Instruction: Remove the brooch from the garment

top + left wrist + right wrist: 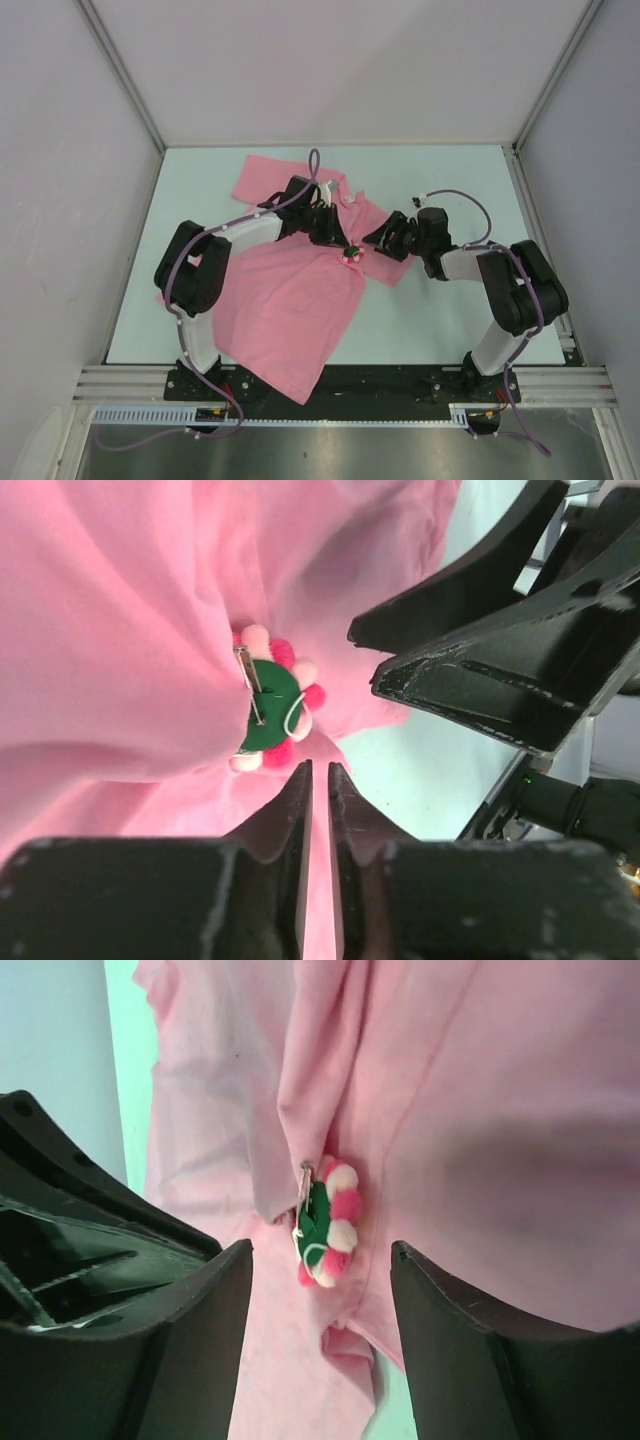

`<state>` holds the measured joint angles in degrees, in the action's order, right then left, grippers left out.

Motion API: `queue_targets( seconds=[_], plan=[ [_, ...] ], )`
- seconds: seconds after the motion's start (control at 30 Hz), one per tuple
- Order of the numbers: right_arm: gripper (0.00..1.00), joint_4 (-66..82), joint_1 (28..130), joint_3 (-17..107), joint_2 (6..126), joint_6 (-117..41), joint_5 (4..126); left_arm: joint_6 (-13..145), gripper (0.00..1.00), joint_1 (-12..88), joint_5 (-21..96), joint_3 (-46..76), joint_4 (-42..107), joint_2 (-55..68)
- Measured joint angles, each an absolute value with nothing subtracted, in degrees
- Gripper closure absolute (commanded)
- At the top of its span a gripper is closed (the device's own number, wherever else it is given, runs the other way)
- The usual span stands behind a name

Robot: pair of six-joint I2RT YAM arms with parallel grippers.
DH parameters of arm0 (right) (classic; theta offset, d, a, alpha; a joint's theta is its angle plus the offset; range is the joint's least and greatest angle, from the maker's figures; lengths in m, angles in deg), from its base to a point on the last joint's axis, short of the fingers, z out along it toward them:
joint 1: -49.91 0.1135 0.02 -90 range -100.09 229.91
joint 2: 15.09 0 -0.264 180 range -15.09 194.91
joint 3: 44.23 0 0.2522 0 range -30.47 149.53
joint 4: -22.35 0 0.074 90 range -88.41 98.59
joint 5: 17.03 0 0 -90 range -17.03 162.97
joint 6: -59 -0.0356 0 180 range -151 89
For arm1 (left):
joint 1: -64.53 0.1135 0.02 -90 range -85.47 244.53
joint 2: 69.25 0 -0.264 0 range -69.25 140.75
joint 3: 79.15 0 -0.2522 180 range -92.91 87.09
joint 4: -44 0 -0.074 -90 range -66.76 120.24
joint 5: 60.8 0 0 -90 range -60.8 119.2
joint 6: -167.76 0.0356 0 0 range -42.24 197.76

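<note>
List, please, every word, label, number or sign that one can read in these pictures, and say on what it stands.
None can be read.
The garment and the brooch show no print in any view.
The small coloured spots on the black base bar are too small to read.

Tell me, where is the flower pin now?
In the top view, the brooch sits mid-table on the pink T-shirt, between the left gripper and the right gripper.
</note>
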<state>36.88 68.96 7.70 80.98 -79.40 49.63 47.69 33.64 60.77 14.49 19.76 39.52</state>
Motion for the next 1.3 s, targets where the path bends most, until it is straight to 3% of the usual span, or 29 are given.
queue_targets(
  seconds=[0.47, 0.6, 0.73, 0.9, 1.13, 1.3],
  plan=[
    [0.48, 38.04, 70.73, 14.21, 87.97, -74.53, 43.58, 45.77, 1.0, 33.64, 58.19, 17.97, 23.58, 44.68],
    [0.52, 36.16, 71.45, 15.79, 89.72, -73.5, 44.74, 45.11, 1.0, 33.64, 58.21, 18.34, 24.52, 45.18],
    [0.46, 32.47, 71.82, 16.44, 89.9, -72.19, 47.71, 44.72, 0.99, 33.64, 58.19, 18.41, 25.11, 45.18],
    [0.46, 28.82, 71.91, 16.81, 88.98, -70.94, 49.11, 44.63, 1.0, 33.64, 58.04, 18.43, 25.42, 45.18],
    [0.57, 30.15, 72.63, 16.9, 90.24, -72.58, 47.69, 44.09, 0.99, 33.64, 58.02, 18.43, 25.88, 45.21],
    [0.58, 33.12, 72.67, 16.9, 91.67, -75.01, 47.01, 44.11, 1.0, 33.64, 57.95, 18.43, 25.9, 45.21]
  ],
)
